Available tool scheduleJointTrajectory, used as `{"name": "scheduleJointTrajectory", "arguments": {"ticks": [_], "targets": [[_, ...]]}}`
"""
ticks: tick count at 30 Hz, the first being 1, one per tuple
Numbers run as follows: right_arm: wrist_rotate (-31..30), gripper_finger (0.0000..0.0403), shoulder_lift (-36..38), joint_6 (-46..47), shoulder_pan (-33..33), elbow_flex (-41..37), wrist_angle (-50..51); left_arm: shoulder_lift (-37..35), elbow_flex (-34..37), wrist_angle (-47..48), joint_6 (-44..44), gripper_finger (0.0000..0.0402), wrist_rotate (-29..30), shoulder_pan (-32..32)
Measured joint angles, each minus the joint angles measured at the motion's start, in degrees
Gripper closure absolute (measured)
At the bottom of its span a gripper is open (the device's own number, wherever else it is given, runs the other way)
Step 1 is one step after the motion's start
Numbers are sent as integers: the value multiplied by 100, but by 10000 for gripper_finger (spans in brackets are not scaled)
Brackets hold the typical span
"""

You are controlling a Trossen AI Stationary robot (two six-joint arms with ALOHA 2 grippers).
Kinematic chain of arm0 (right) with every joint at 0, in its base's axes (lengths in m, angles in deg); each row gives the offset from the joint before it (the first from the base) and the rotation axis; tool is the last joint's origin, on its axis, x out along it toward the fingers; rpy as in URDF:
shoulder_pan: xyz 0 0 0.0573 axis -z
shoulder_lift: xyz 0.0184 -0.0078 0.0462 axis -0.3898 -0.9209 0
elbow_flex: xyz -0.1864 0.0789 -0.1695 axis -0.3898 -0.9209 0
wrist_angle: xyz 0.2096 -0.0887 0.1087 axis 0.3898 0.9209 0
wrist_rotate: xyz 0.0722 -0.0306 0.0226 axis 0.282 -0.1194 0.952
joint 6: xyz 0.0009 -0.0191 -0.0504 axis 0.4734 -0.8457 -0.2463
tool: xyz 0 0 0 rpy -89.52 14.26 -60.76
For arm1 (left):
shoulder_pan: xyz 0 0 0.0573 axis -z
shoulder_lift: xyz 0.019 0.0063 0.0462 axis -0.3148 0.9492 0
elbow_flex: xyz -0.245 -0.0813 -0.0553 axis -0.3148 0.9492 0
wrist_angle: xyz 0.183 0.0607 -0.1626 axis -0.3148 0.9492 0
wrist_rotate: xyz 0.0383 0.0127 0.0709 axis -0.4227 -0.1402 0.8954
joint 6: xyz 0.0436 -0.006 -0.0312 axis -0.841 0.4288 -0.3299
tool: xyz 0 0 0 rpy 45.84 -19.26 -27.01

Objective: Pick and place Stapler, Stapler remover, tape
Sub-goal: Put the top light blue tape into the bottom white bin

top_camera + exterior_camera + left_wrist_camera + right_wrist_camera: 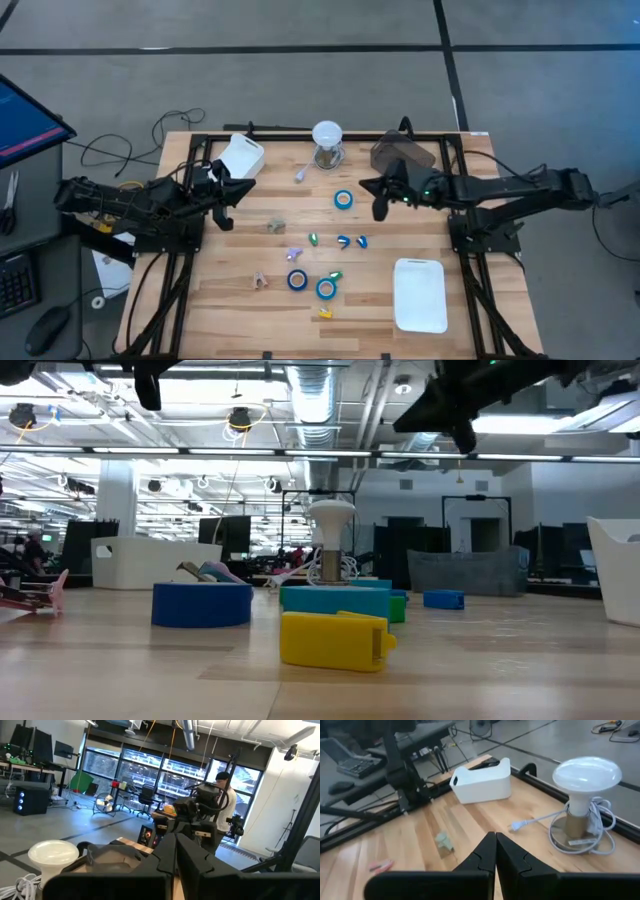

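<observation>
Three blue tape rolls lie flat on the wood: one [343, 200] mid-table just left of my right gripper, two [297, 280] [326, 289] near the front, which the low view shows as a dark blue ring [200, 603] and a teal ring [335, 600]. A small yellow piece [325, 312] [333, 640] lies at the near edge. My left gripper [225, 192] [175, 852] hangs shut above the table's left part. My right gripper [380, 205] [496, 851] hangs shut right of centre. Both hold nothing.
A white bin [240, 157] and a grey bin [402, 152] stand at the far side, with a white lamp [327, 140] and its cord between them. A white tray [420, 293] lies front right. Small green, blue, purple and pink pieces are scattered mid-table.
</observation>
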Motion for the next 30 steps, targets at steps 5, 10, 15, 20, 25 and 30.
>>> {"name": "scheduleJointTrajectory", "arguments": {"ticks": [5, 10, 15, 20, 25, 30], "targets": [[180, 402, -472, 4, 183, 32, -248, 0, 0, -28, 0, 394, -2, 0], [344, 366, -1013, 13, 320, 306, 5, 0, 0, -26, 0, 394, -2, 0], [556, 305, -1536, 213, 472, 751, 479, 0, 0, -26, 0, 394, -2, 0], [1240, 266, -2084, 497, 645, 1348, 1206, 0, 0, -25, 0, 394, -2, 0], [1493, 255, -2657, 532, 682, 2000, 2084, 0, 0, -24, 0, 394, -2, 0], [1516, 269, -3152, 471, 677, 2415, 2621, -1, 0, -24, 0, 394, -1, 0]]}}
